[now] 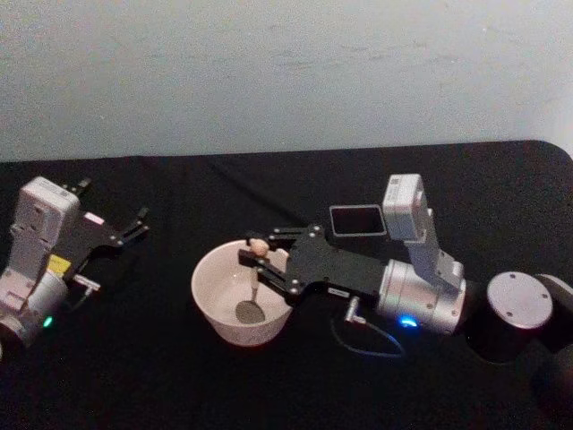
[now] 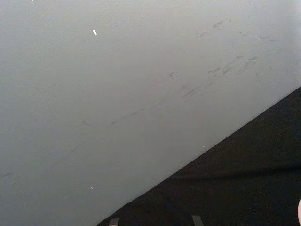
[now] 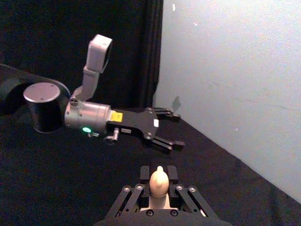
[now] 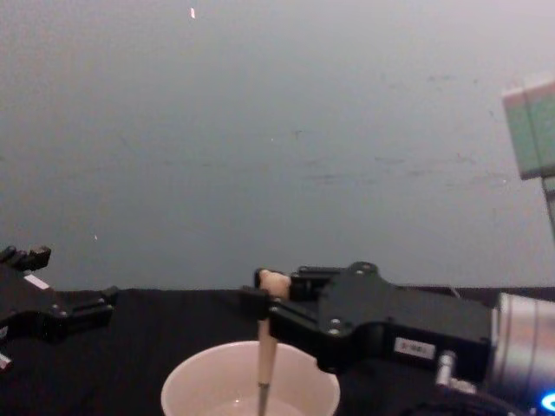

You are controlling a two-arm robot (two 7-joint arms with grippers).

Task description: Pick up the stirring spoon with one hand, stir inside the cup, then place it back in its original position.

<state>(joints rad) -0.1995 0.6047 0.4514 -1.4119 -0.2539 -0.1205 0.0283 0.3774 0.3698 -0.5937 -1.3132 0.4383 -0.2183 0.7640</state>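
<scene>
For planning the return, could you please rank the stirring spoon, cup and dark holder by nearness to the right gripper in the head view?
1. stirring spoon: clamped in the right gripper.
2. cup: just below the gripper, spoon bowl inside.
3. dark holder: farther back, toward the robot's right.
The left gripper is parked open, far left.

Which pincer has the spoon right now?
The right pincer, shut on the stirring spoon inside the cup; the left pincer is open and empty.
</scene>
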